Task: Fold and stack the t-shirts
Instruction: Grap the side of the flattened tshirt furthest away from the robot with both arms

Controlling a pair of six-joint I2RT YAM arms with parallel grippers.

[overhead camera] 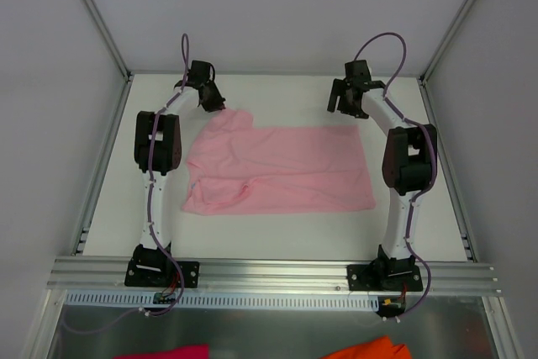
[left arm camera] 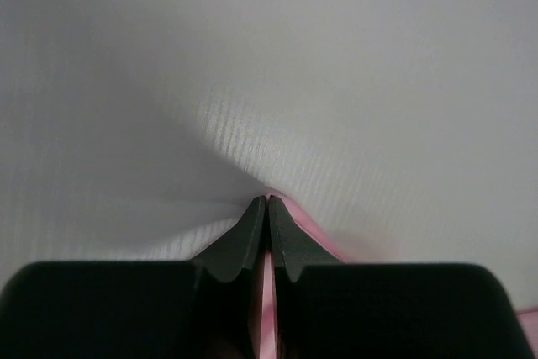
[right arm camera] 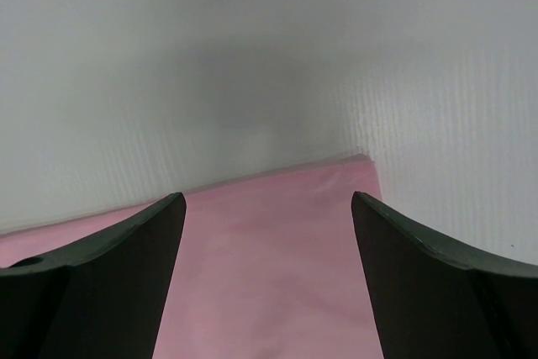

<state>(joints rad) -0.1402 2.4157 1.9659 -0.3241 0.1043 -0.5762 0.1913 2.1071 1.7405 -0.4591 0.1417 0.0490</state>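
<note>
The light pink t-shirt (overhead camera: 282, 170) lies spread flat on the white table, folded lengthwise, with a sleeve sticking out at its far left. My left gripper (overhead camera: 217, 107) is at that far-left corner, shut on a pinch of the pink cloth (left arm camera: 271, 292), which shows between the fingers in the left wrist view. My right gripper (overhead camera: 346, 107) is open and empty, just above the shirt's far-right corner (right arm camera: 277, 250). The neck label is hidden.
Metal frame posts (overhead camera: 97, 14) and grey walls bound the table (overhead camera: 277, 94) on three sides. An aluminium rail (overhead camera: 269, 275) runs along the near edge. A magenta scrap (overhead camera: 172, 352) and an orange scrap (overhead camera: 370, 349) lie below it.
</note>
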